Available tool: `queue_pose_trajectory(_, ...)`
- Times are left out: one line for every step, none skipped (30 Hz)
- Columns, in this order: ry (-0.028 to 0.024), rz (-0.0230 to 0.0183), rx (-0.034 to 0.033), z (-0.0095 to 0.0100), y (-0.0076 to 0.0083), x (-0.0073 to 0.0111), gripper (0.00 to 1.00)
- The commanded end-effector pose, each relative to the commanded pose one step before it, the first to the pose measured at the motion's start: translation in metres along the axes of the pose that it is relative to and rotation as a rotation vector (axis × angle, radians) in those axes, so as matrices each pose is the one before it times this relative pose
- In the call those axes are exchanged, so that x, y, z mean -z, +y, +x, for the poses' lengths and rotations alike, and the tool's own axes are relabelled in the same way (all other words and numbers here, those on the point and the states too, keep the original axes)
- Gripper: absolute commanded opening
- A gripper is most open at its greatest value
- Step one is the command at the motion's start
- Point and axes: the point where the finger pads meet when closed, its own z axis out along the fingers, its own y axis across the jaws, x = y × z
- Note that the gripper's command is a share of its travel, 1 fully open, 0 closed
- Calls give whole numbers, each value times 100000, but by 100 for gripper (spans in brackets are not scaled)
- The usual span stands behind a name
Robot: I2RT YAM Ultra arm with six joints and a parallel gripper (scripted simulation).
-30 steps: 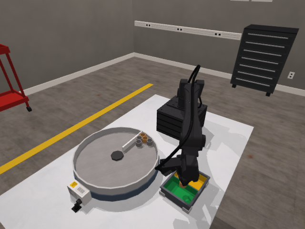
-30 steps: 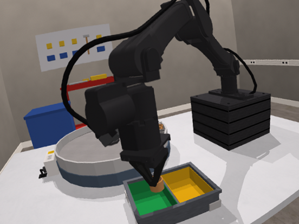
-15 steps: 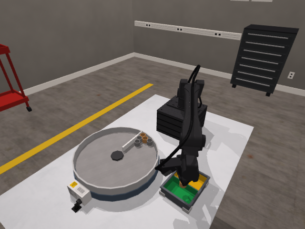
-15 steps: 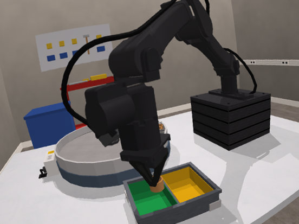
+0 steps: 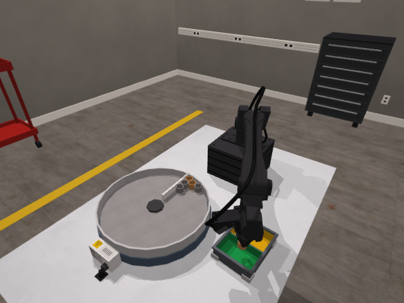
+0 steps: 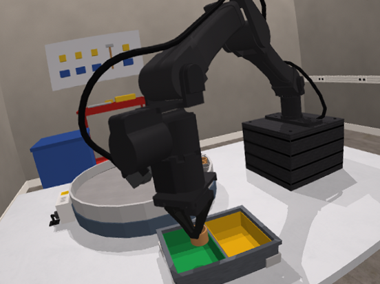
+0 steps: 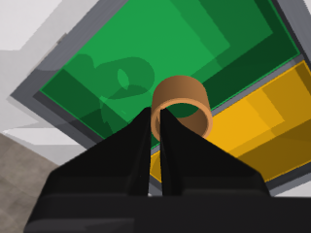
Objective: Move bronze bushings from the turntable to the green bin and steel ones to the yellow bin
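Note:
My gripper (image 7: 155, 116) is shut on the wall of a bronze bushing, a short brown ring. It holds the bushing low over the green bin (image 6: 189, 251), near the divider to the yellow bin (image 6: 237, 234); the bushing (image 6: 199, 238) sits about level with the bin rim. The same shows in the top view (image 5: 243, 244). On the turntable (image 5: 153, 211), several bushings cluster at the far rim beside a white bar (image 5: 174, 187): bronze ones (image 5: 190, 182) and grey steel ones (image 5: 180, 188).
The arm's black base block (image 5: 239, 156) stands behind the bins. A small white control box (image 5: 104, 255) sits at the turntable's front. A black hub (image 5: 154, 206) marks the turntable's middle.

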Motion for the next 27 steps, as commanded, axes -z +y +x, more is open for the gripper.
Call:
queue_pose_trajectory(-1026, 1154, -443, -225, -396, -998, 0)
queue_pose_trajectory(-16, -59, -4, -10, 5, -128, 0)
queue_pose_trajectory(-379, -1343, -17, -135, 437, 157, 0)
queue_pose_trajectory(28, 101, -4, 4, -44, -192, 0)
queue_pose_trajectory(80, 283, -2, 50, -218, -7, 0)
queue_pose_trajectory(-120, -425, -9, -45, 122, -57, 0)
queue_pose_trajectory(-256, -905, -13, -120, 387, -166, 0)
queue_pose_trajectory(151, 535, 0, 42, -178, -342, 0)
queue_pose_trajectory(298, 1053, 5, 99, -378, -411, 0)
queue_pose_trajectory(105, 369, -1, 31, -141, -258, 0)
queue_pose_trajectory(0, 0, 0, 0, 0, 0, 0)
queue_pose_trajectory(0, 0, 0, 0, 0, 0, 0)
queue_pose_trajectory(-1542, -5437, -57, -489, 1633, 1522, 0)
queue_pose_trajectory(258, 913, 4, 59, -226, -623, 0)
queue_pose_trajectory(133, 471, 0, 32, -138, -356, 0)
queue_pose_trajectory(359, 1265, 8, 107, -391, -581, 0)
queue_pose_trajectory(186, 655, 3, 60, -231, -299, 0)
queue_pose_trajectory(171, 602, 3, 55, -213, -275, 0)
queue_pose_trajectory(155, 546, 2, 50, -193, -248, 0)
queue_pose_trajectory(45, 160, -1, 19, -87, -76, 0)
queue_pose_trajectory(-170, -598, -8, -36, 97, 294, 0)
queue_pose_trajectory(-183, -643, -8, -46, 138, 261, 0)
queue_pose_trajectory(-411, -1443, -15, -153, 514, 235, 0)
queue_pose_trajectory(-1, -2, -1, -16, 51, -178, 0)
queue_pose_trajectory(47, 167, 1, 15, -58, -82, 0)
queue_pose_trajectory(237, 832, 7, 62, -217, -187, 0)
queue_pose_trajectory(293, 1029, 10, 75, -262, -119, 0)
